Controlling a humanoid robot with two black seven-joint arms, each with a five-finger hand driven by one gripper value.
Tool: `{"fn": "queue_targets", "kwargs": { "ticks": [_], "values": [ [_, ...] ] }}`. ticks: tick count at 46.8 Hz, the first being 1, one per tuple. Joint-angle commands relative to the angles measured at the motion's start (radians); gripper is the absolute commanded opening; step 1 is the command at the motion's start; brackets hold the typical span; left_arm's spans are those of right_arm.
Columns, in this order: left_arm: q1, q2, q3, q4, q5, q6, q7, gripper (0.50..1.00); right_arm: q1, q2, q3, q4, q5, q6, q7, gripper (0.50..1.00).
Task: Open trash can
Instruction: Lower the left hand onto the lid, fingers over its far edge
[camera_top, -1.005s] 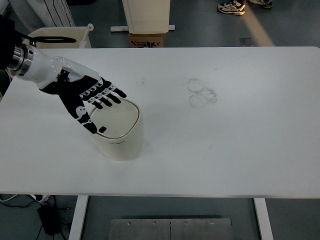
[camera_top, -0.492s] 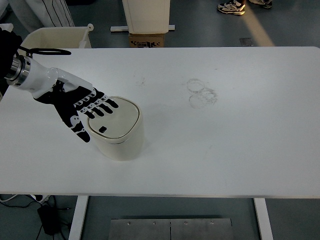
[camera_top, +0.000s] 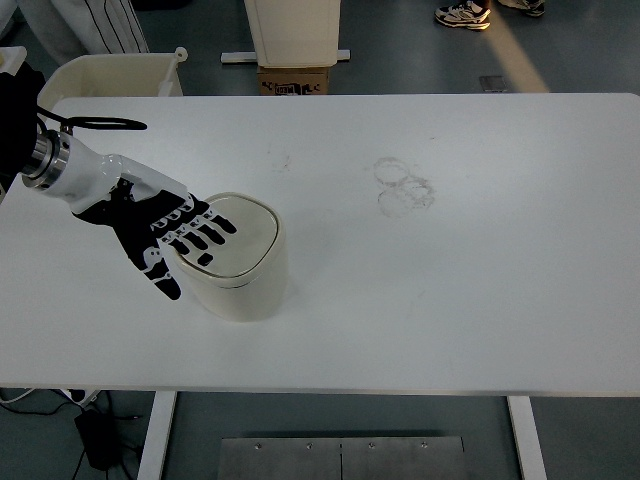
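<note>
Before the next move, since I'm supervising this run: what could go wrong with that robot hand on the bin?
The left robot hand lies with spread fingers on the near-left edge of the small cream trash can, partly off its lid. Pressing there could tip or slide the can across the smooth white table. The fingers may also miss the dark button.

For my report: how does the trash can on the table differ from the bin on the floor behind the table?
The trash can stands on the table; the floor bin stands behind its far-left corner. The trash can is rounded with its lid shut; the floor bin looks boxy and open-topped. The left hand lies over the trash can only. Both are cream-white.
</note>
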Motion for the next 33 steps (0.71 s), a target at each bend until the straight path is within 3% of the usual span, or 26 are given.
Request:
{"fn": "queue_targets", "kwargs": {
  "ticks": [1, 33],
  "values": [
    [0.008, 0.0, 0.0, 0.001, 0.0, 0.0, -0.002, 1.0, 0.0, 0.0, -0.002, 0.0, 0.0, 0.0, 0.0, 0.991],
    [0.016, -0.032, -0.005, 0.013, 0.0, 0.012, -0.002, 1.0, 0.0, 0.0, -0.002, 0.0, 0.0, 0.0, 0.0, 0.991]
  ]
}}
